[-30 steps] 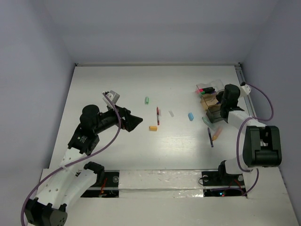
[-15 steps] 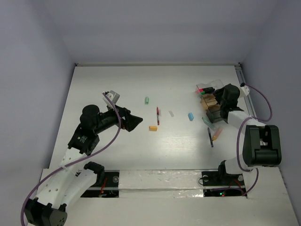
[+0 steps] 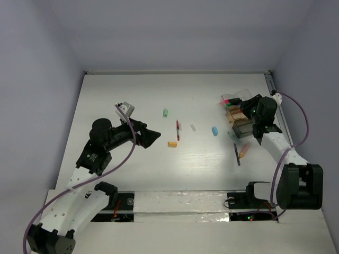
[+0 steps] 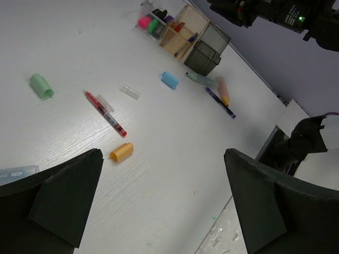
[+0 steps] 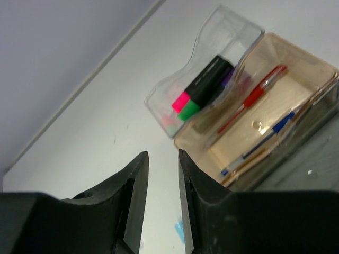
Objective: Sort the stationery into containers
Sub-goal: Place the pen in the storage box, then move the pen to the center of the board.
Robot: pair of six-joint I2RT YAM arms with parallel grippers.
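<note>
The compartmented clear box (image 3: 235, 114) stands at the far right; in the right wrist view (image 5: 296, 74) it holds pink and green highlighters (image 5: 204, 90), a red pen (image 5: 254, 98) and a blue pen (image 5: 265, 135). My right gripper (image 3: 248, 106) hovers by the box, its jaws narrowly apart and empty (image 5: 163, 153). My left gripper (image 3: 151, 136) is wide open and empty (image 4: 164, 196), above the table left of the orange eraser (image 3: 172, 143). A green eraser (image 3: 165, 112), red pen (image 3: 178, 129) and blue eraser (image 3: 215, 130) lie mid-table.
A clear cap (image 3: 193, 127) lies by the red pen. A pale green pen (image 3: 231, 136), an orange item (image 3: 243, 151) and a dark blue pen (image 3: 237, 154) lie just in front of the box. The right wall is close behind the box.
The lower part of my right arm has shifted toward the near right corner, but its gripper is still at the right edge of the box. The left arm and the loose items have not moved.
</note>
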